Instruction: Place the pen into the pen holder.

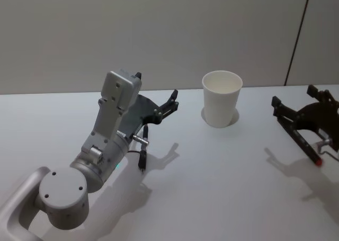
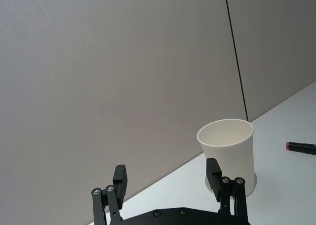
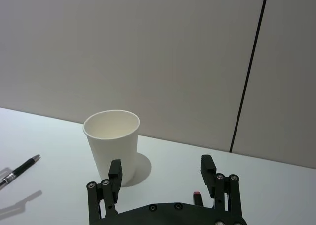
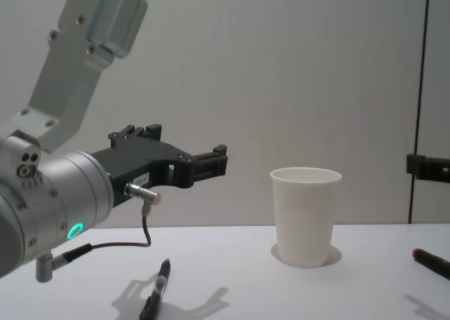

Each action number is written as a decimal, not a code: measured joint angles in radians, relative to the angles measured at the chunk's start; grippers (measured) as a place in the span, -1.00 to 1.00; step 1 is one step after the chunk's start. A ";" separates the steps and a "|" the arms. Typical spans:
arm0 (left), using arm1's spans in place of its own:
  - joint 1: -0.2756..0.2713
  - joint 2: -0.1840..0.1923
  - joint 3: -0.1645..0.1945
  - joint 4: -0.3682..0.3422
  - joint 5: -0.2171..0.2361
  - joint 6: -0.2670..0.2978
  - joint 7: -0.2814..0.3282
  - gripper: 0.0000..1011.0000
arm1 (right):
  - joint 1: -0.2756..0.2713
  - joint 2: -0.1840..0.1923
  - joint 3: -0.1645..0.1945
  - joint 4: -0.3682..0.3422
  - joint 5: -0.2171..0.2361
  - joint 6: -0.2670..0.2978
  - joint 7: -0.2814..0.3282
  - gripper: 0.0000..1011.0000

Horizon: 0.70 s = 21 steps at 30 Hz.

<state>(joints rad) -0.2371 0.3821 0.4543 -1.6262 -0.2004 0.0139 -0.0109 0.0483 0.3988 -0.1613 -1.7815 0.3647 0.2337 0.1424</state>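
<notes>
The pen holder, a white paper cup, stands upright at the table's middle back; the chest view shows the pen holder from the side. A black pen lies flat on the table below my left arm, and the right wrist view shows this pen with a silver clip. My left gripper hovers open above the table, aimed at the cup, with nothing between its fingers. My right gripper is open to the cup's right, also empty. A second dark pen with a red end lies under it.
The white table has free room in front of the cup and between the two arms. A grey wall with a dark vertical seam runs along the table's far edge. The left arm's cable hangs above the black pen.
</notes>
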 joint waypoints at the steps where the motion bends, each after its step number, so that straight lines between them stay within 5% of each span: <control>1: 0.000 0.000 0.000 0.000 0.000 0.000 0.000 0.98 | 0.006 0.004 0.004 0.002 0.005 0.012 0.004 0.98; 9: 0.000 0.000 0.000 0.000 0.000 0.000 0.000 0.98 | 0.069 0.027 0.026 0.046 0.037 0.132 0.066 0.98; 21: 0.000 0.000 0.000 0.000 0.000 0.000 0.000 0.98 | 0.156 0.033 0.028 0.152 0.028 0.213 0.151 0.98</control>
<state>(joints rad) -0.2371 0.3821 0.4542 -1.6262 -0.2004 0.0139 -0.0109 0.2043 0.4319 -0.1334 -1.6294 0.3928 0.4468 0.2932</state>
